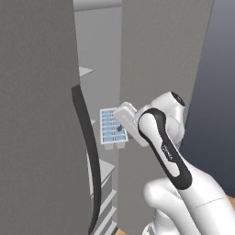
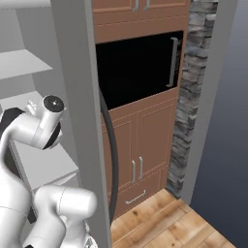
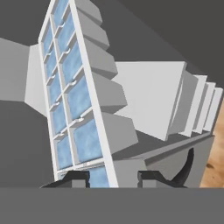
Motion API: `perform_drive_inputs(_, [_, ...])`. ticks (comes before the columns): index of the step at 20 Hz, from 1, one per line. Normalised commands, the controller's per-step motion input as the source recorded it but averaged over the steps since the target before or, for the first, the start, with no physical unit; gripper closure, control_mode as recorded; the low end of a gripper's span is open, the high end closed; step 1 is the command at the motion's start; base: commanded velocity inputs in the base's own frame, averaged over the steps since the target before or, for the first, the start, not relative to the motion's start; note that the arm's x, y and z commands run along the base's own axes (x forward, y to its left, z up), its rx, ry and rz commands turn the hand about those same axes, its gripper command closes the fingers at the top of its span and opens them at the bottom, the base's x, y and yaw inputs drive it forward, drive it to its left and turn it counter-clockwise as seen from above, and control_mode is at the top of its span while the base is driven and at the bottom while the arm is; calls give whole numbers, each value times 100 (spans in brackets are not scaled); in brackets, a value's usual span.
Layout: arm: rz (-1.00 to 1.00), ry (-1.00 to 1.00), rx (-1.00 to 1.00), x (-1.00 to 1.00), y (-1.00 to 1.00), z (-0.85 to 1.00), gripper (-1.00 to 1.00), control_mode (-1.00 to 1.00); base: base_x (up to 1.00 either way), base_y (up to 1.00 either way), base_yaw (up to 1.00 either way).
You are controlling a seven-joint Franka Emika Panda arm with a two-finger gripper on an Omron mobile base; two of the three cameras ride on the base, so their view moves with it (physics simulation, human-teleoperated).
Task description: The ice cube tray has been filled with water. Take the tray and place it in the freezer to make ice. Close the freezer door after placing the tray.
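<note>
The ice cube tray (image 1: 109, 128) is white with two rows of light-blue cells. It hangs steeply tilted in the gap of the open freezer (image 1: 98, 59), and my gripper (image 1: 119, 129) is shut on its near end. In the hand view the tray (image 3: 70, 96) runs up and away from the two dark fingertips (image 3: 74, 177), which clamp its lower end, with my gripper (image 3: 111, 177) around it. White shelves and drawers (image 3: 148, 100) lie beyond it. The freezer door (image 1: 36, 114) stands open at the left, its curved black handle (image 1: 89, 151) close beside the tray.
A second grey panel (image 1: 160, 59) borders the gap on the right, behind my arm. From the right base view, a grey door panel (image 2: 72, 97) with a black handle (image 2: 112, 160) stands in front of brown cabinets (image 2: 140, 145), a black oven (image 2: 135, 68) and a stone wall (image 2: 191, 97). White shelves (image 2: 22, 63) show at the left.
</note>
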Motion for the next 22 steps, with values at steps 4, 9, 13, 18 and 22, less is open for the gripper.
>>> perform_drive_inputs(4, [7,0,0,0,0,-1,100,-100,0,0,0])
perform_drive_inputs(9, [13,-5,0,2,0,-2,100,-100,0,0,0])
perform_drive_inputs(13, [13,-5,0,16,0,0,100,-100,0,0,0])
perform_drive_inputs(18, [6,-3,0,30,4,0,100,-100,0,0,0])
perform_drive_inputs(22, [0,-1,0,31,14,0,100,-100,0,0,0])
